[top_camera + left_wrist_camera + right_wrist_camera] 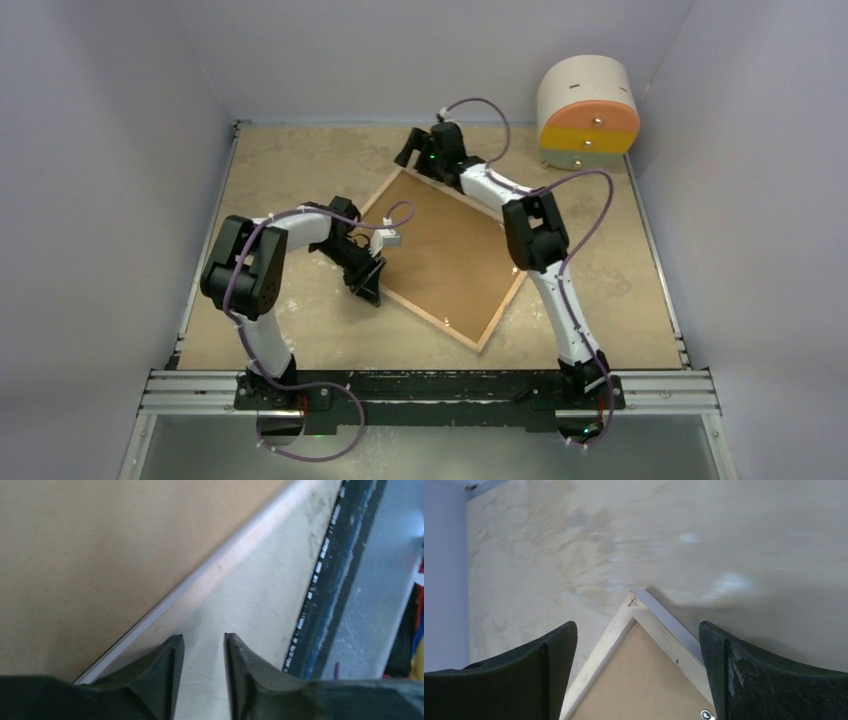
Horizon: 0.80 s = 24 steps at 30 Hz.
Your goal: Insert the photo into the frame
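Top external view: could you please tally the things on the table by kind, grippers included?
Grippers: 2 (left gripper, right gripper)
Picture frame: 1
Round drawer box: 1
Total: 4

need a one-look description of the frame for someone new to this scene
In the middle of the beige table, a large flat rectangle lies turned like a diamond: the frame, rear face up. Unlike the round drum by the far right corner, it is flat, a thin pale wood rim round brown hardboard.
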Tool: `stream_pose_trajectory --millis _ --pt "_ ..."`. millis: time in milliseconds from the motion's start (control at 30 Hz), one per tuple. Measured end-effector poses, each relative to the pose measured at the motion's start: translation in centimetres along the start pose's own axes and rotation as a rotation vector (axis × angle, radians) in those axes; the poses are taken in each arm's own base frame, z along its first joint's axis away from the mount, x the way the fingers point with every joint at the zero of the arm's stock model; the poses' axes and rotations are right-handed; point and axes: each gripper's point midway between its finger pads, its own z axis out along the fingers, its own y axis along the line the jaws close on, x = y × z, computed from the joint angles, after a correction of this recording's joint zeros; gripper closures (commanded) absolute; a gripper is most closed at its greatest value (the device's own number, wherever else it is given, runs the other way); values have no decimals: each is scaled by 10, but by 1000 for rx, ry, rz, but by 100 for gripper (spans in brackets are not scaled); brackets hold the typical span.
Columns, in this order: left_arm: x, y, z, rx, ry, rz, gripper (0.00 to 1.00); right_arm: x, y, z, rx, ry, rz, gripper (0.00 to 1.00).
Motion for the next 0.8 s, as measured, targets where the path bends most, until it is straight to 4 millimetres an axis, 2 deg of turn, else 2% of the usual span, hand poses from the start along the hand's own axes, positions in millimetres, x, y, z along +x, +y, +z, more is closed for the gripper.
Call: stream_pose_trajectory --millis 67,100,167,233,300,400,500,633,733,800 --pt "6 -17 3 37 42 -24 43 15 34 16 -66 18 -50 5" --pt "8 -25 2 53 57 -36 41 25 49 19 -99 32 -70 4" --pt "11 -39 -5 72 74 -51 39 42 68 15 -134 65 -97 2" --pt "7 -44 -15 62 69 -24 37 58 83 6 -167 114 -114 1" --pt "-11 -35 -33 4 24 62 35 72 92 -6 -183 170 -124 1" --pt "-33 -22 -70 -82 -51 135 34 87 100 -31 -199 237 -141 1" --pt "-49 -11 -115 -185 -128 182 35 89 110 -59 -222 267 -150 1" --pt "-39 15 -153 -298 -185 116 39 74 120 -92 -251 236 -155 1" --pt "-24 39 -162 -325 -205 31 46 72 122 -118 -274 213 -149 5" --pt "-10 57 -161 -318 -214 -37 51 81 122 -133 -285 214 -141 11"
